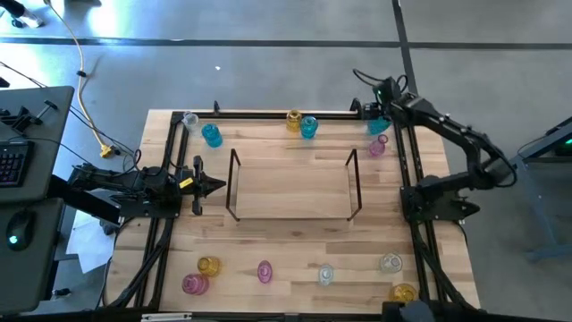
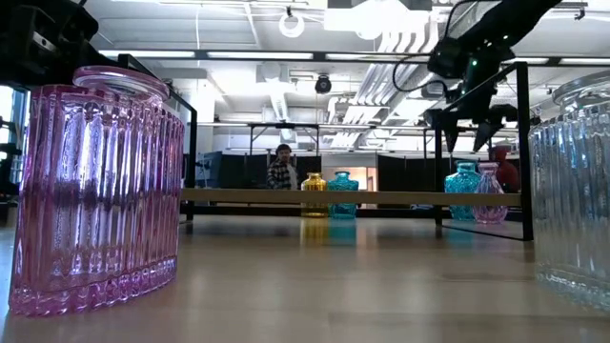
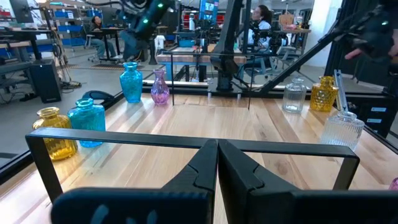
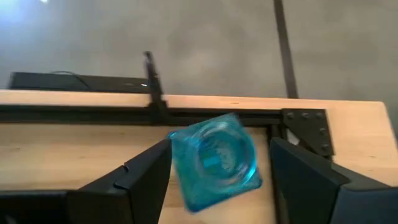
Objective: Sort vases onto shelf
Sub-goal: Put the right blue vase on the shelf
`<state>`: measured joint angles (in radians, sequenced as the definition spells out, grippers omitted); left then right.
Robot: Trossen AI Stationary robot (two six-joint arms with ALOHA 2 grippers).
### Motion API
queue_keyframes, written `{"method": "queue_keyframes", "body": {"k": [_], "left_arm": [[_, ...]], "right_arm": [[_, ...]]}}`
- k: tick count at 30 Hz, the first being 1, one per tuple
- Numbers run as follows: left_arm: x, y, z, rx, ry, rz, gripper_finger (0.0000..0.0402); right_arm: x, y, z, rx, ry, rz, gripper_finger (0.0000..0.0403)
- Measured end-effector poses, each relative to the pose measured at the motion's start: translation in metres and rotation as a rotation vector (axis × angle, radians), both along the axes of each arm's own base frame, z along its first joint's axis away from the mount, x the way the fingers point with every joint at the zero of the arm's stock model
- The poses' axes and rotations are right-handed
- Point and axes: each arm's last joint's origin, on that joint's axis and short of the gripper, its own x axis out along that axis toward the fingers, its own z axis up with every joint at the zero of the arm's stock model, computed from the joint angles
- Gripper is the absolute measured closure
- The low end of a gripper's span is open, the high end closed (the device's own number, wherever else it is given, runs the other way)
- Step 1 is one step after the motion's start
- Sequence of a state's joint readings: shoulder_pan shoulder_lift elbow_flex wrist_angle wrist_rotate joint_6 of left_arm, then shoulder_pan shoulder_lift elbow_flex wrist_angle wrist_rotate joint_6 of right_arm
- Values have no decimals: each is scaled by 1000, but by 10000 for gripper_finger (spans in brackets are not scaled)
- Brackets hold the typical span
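My light-wood plank table (image 1: 295,259) with its black frame fills the scene from above, and at its middle sits the shelf (image 1: 293,186), a flat pale-wood board with thin dark wire frames at both short ends, bare of vases.

My right arm reaches over the table's far right corner, its right gripper (image 1: 379,105) hanging above a squarish cyan-blue glass vase (image 4: 214,160). My fingers (image 4: 144,177) there stand wide apart on either side of that vase, with clear gaps between them and the glass; they hold nothing. Just beside it stands a small pink glass vase (image 1: 377,146).

My left arm waits low at the table's left edge, its left gripper (image 1: 211,186) pointing at the shelf's near wire frame, fingers (image 3: 205,167) pressed together and empty.

Along the far edge stand an amber-yellow glass vase (image 1: 293,120) and a cyan-blue glass vase (image 1: 309,127) just beside each other, with another cyan-blue glass vase (image 1: 211,135) and a clear glass vase (image 1: 189,119) towards the far left corner.

Along the near edge lie a ribbed pink glass vase (image 1: 194,283), an amber glass vase (image 1: 209,266), a slim pink glass vase (image 1: 264,271), two clear glass vases (image 1: 325,275) and (image 1: 391,263), and an amber-yellow glass vase (image 1: 404,292) at the near right corner.

A person (image 2: 281,169) stands in the room beyond.
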<state>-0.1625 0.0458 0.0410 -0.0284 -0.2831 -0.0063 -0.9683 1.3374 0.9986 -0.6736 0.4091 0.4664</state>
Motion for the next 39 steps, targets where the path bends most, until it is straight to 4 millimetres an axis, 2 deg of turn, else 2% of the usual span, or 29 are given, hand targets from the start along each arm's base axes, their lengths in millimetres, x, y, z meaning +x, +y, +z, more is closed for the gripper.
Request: {"method": "queue_keyframes", "body": {"k": [5,11,39], "left_arm": [[0,0,0,0,0,0,397],[0,0,0,0,0,-1,397],[0,0,0,0,0,-3,397]], "right_arm": [[1,-20,-4,115,34,-8,145],[5,-33,-10,151,23,3,148],[-2,-22,-1,169,54,57,148]]}}
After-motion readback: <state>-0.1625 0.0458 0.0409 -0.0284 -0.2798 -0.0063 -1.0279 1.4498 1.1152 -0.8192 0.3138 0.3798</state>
